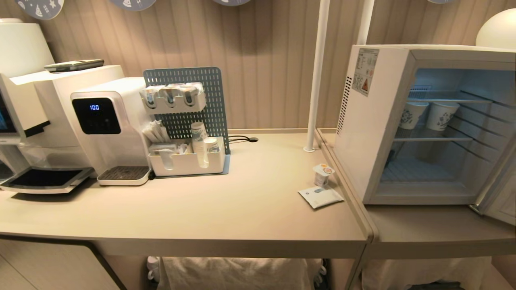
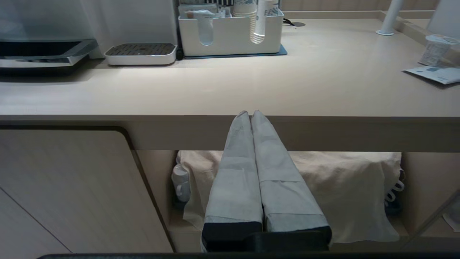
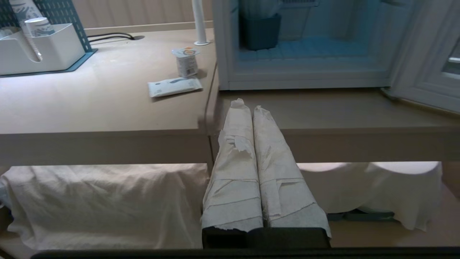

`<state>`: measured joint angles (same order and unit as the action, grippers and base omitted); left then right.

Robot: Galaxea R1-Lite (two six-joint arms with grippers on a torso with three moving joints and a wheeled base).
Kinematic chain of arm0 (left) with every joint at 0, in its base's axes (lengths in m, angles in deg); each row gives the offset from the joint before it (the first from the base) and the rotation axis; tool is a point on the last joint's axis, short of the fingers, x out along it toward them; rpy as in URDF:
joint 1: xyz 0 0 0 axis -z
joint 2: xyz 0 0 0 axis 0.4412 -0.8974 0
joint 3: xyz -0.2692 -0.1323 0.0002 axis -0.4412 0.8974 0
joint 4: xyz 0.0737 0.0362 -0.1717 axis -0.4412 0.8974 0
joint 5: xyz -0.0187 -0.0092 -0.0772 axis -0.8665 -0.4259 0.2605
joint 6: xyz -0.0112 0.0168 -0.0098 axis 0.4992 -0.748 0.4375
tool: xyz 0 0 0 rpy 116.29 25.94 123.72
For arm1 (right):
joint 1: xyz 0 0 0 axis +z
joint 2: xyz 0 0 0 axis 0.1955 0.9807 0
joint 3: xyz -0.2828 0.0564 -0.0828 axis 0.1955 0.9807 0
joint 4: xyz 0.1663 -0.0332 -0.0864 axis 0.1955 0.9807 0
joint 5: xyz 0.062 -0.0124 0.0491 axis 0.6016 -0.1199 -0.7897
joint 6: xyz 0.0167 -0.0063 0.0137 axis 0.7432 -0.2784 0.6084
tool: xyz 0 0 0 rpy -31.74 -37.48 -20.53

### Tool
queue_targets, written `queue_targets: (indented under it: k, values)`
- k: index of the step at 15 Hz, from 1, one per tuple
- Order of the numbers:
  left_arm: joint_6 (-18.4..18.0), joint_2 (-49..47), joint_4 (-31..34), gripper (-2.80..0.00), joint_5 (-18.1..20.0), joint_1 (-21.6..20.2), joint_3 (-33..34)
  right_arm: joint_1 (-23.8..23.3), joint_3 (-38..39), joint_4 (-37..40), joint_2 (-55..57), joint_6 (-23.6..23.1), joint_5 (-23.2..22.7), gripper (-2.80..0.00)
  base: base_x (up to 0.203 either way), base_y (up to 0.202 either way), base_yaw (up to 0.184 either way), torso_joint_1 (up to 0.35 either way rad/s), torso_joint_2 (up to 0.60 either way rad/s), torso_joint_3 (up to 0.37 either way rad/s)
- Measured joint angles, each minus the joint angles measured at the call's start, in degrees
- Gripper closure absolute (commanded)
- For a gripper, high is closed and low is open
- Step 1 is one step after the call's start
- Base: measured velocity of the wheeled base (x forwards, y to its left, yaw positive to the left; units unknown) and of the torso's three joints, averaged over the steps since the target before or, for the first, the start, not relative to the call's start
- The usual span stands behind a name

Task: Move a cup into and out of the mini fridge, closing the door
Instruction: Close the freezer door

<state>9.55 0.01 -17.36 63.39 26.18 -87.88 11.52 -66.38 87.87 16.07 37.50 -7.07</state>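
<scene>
Both grippers, left gripper (image 2: 250, 114) and right gripper (image 3: 248, 106), hang closed and empty below the surface (image 1: 225, 209); the cup (image 1: 323, 174) stands just left of the open mini fridge (image 1: 375, 121), seemingly touching a flat packet (image 1: 321, 196).

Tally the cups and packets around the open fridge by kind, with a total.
Small yogurt-style cup on the counter, beside the mini fridge: 1
Blue-printed paper cups on the fridge shelf: 2
Flat white packet on the counter: 1
Total: 4

Left tool (image 2: 250, 114) pale tape-wrapped fingers, black base, right tool (image 3: 248, 105) alike
</scene>
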Motion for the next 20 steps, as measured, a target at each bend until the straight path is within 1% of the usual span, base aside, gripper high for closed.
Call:
queue_targets:
  k: [20]
  values:
    - [0.1, 0.0, 0.0, 0.00, 0.0, 0.0, 0.0, 0.0, -0.1, 0.1, 0.0, -0.1, -0.1, 0.00, 0.000, -0.195, 0.000, 0.003, 0.00, 0.003]
